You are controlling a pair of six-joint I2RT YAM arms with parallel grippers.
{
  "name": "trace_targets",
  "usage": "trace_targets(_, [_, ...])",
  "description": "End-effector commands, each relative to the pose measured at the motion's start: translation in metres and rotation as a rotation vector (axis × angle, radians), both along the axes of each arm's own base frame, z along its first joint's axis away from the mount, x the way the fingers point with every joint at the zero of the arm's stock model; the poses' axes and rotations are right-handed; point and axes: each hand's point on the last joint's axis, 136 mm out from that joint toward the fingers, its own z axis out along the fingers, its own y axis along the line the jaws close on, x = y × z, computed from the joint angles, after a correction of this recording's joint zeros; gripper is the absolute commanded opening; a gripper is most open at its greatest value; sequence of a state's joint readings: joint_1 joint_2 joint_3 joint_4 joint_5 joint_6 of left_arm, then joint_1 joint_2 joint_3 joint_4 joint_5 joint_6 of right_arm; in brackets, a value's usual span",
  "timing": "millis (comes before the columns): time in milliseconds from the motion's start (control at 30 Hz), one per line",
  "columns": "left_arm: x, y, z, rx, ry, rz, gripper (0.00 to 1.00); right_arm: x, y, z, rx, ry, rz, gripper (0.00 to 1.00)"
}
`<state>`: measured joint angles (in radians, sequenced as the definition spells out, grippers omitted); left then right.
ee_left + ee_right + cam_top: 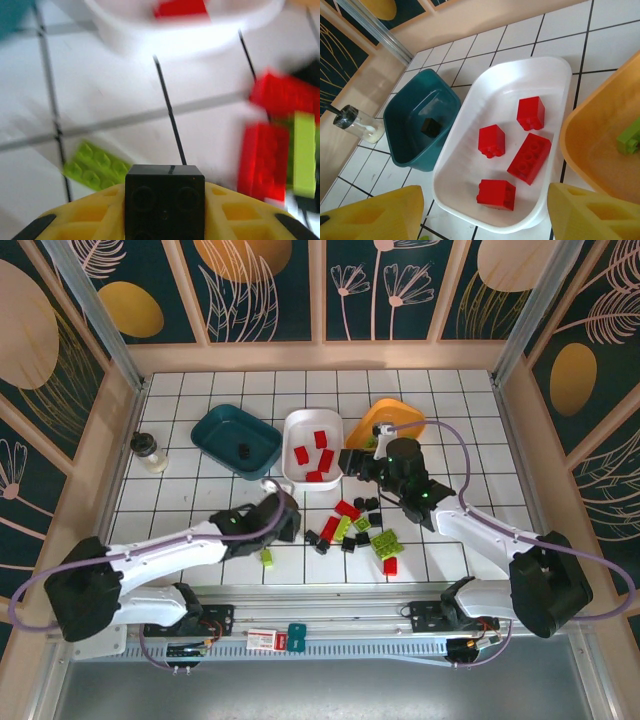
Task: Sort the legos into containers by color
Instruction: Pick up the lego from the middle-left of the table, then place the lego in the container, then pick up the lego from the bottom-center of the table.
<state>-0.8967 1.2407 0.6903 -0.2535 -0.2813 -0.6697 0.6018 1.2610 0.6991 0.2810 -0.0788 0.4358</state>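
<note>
white tiled table (190, 495) | dark floral walls (400, 290) | left end effector (287, 518) clamped on black lego (165, 195) | right end effector (352, 462) apart

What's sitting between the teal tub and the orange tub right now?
The white tub, holding four red bricks, lies between the teal tub and the orange tub; the top view and right wrist view both show it.

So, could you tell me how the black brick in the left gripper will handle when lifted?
The black brick looks rigid and probably light: small moulded plastic. Its smooth sides could slip or twist in the left gripper. Flat faces suggest no rolling.
</note>
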Motion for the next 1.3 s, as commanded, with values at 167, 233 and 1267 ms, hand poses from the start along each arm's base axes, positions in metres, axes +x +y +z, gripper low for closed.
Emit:
trace_targets(167, [0.126,0.055,0.051,-0.129,-0.163,0.285,0.30,-0.006,-0.006,-0.009,0.008,0.031,-0.017,0.67])
trace_targets(233, [0.149,0.066,0.047,-0.142,-0.152,0.335,0.29,-0.010,-0.007,-0.014,-0.004,0.041,-0.017,0.67])
trace_targets(1267, [0.121,0.077,0.109,-0.424,-0.211,0.301,0.99,-0.118,0.099,-0.129,-0.679,0.132,0.507,0.65])
